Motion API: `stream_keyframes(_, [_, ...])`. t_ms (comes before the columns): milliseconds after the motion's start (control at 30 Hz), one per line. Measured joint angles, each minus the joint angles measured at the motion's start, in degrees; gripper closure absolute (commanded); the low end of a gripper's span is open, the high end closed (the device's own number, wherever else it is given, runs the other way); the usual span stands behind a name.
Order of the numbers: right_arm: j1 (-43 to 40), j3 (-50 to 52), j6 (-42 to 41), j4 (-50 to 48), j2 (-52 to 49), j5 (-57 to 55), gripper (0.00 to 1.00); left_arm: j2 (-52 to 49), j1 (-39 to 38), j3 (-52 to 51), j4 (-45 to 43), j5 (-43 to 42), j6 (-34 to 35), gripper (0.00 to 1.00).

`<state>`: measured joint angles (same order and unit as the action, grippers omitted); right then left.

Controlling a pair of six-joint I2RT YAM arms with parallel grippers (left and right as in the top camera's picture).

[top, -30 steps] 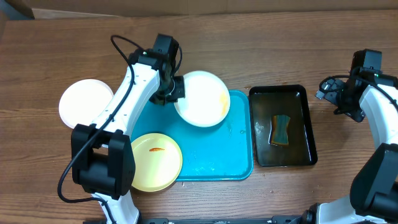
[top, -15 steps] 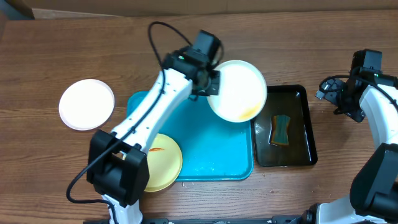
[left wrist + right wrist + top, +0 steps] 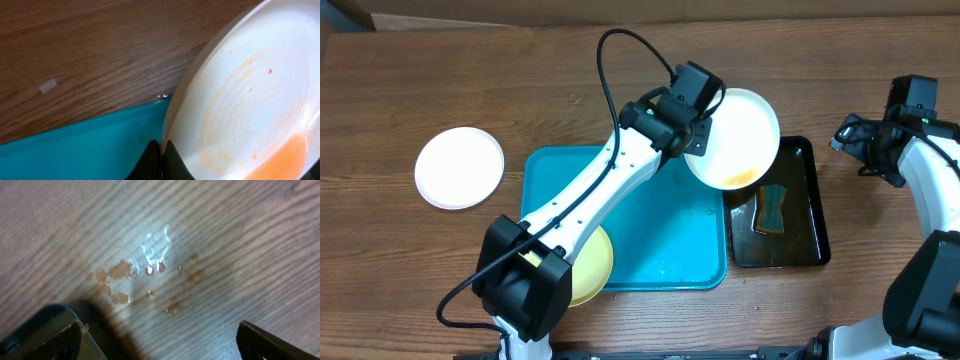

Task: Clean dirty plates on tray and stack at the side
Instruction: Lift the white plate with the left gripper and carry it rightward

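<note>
1. Swung a long way in the last second: the left arm carried its plate from the back-middle of the tray over to the right side. The right arm has only just begun to move.
2. Left gripper (image 3: pixel 161 159) is clamped tight on the rim of the round, shallow white plate (image 3: pixel 738 130), pinching just the very edge.
3. That plate hangs over the tray's back-right corner and the basin's back-left corner. It's tipped so the thin orange liquid (image 3: pixel 287 152) pools at its low side. Faint orange rings run across the face, so it's not clean yet.
4. Handling guess: it's stiff and light enough for a one-edge pinch. But it's wet and glossy, so I'd expect it to slip or swivel in the jaws if I rush. The rim is the only real hold, and a deeper bite would feel safer.
5. Underneath sits the big turquoise plastic tray (image 3: pixel 660 230) with rounded corners. Next to it is the black rectangular basin (image 3: pixel 823 215) of dark water, with a green sponge (image 3: pixel 772 208) lying in it.
6. Further out, a pale yellow plate (image 3: pixel 595 265) sits at the tray's front-left, partly under my arm. A second white plate (image 3: pixel 459 167) is off the tray on the brown wooden table (image 3: pixel 520 80), far left.
7. Right gripper (image 3: pixel 159 327) is spread wide with nothing in it, over damp spots on the table to the right of the basin.
8. No brand or writing I can read. The small pale scrap (image 3: pixel 48 86) on the wood looks blank.
</note>
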<state>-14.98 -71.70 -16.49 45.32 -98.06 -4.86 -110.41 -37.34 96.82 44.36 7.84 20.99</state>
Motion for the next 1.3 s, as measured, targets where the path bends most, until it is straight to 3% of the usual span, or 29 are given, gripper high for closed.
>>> stream_keyframes(333, [-9.16, 0.0, -3.43, -6.47, 0.0, 4.28, 0.0, 0.0, -1.99, 0.0, -6.99, 9.79, -0.5, 0.96])
stream_keyframes(667, [-19.02, 0.0, -7.91, -7.15, 0.0, 4.63, 0.0, -0.02, -5.9, 0.0, -13.94, 20.57, -8.15, 0.96])
stream_keyframes(1033, [-19.1, 0.0, -8.39, -7.13, 0.0, 4.7, 0.0, -0.02, -14.19, 0.0, -21.84, 35.93, -23.85, 0.96])
stream_keyframes(1300, [-19.1, 0.0, -8.61, -7.1, 0.0, 4.68, 0.0, -0.11, -20.26, 0.07, -34.88, 46.45, -39.01, 0.96])
